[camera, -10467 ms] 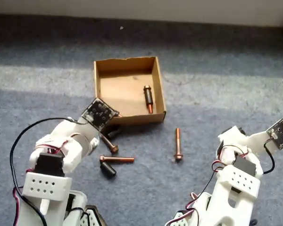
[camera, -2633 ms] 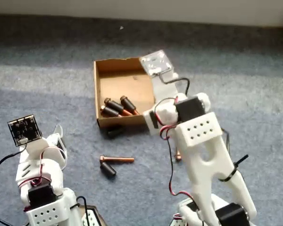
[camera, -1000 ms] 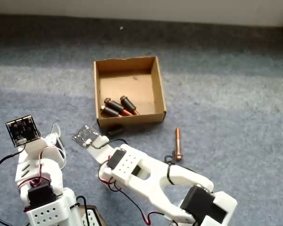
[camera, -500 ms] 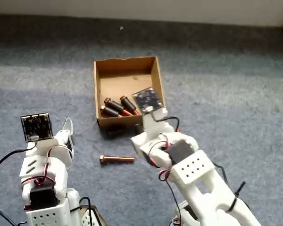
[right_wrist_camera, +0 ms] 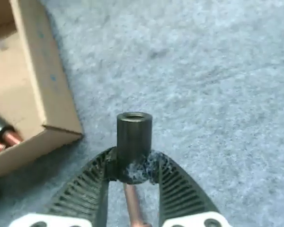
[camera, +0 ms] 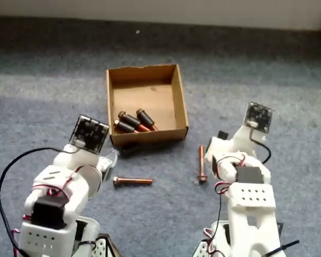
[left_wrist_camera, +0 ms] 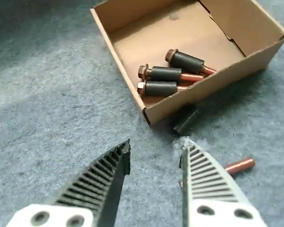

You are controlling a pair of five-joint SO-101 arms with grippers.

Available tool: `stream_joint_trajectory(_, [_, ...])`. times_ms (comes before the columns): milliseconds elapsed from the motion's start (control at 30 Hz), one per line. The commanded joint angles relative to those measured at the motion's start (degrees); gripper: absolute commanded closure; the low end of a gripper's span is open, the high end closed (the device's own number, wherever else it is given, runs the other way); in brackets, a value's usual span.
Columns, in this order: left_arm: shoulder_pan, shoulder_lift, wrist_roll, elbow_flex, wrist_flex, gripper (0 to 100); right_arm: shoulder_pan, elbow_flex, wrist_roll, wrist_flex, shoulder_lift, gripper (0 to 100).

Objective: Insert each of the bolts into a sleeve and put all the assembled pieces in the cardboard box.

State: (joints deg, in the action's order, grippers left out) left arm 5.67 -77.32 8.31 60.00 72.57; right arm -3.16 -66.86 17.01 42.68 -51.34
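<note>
Nearest the arms' bases, the left gripper (left_wrist_camera: 154, 144) hangs released, jaws spread above the grey carpeted worktop (camera: 267, 69). The right gripper (right_wrist_camera: 133, 163) is clenched on a black sleeve (right_wrist_camera: 134, 135), held upright with its open end up. Just beyond, one copper bolt (camera: 132, 181) lies crosswise between the arms, and a second bolt (camera: 201, 163) lies lengthwise by the right gripper. Farther on, a loose sleeve (left_wrist_camera: 185, 122) rests just outside the near wall of the cardboard box (camera: 182, 101). Inside the box, three assembled pieces (left_wrist_camera: 170, 74) lie side by side close to that wall.
</note>
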Motion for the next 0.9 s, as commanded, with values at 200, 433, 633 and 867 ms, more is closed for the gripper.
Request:
stream_joint_trajectory(200, [11.03, 33.71, 5.54, -21.58, 0.44, 76, 13.58, -3.47, 8.26, -11.74, -1.8, 99.5])
stream_joint_trajectory(433, [10.86, 51.74, 6.33, -27.47, 2.99, 76, 13.93, -3.47, 8.53, -12.18, -1.8, 99.5])
stream_joint_trajectory(633, [14.9, 55.52, -17.76, -28.09, 9.93, 78, 13.58, -3.56, 8.53, -12.18, -1.8, 99.5])
stream_joint_trajectory(867, [15.16, 59.56, -30.24, -26.68, 11.6, 78, 13.58, -3.56, 8.53, -12.18, -1.8, 99.5])
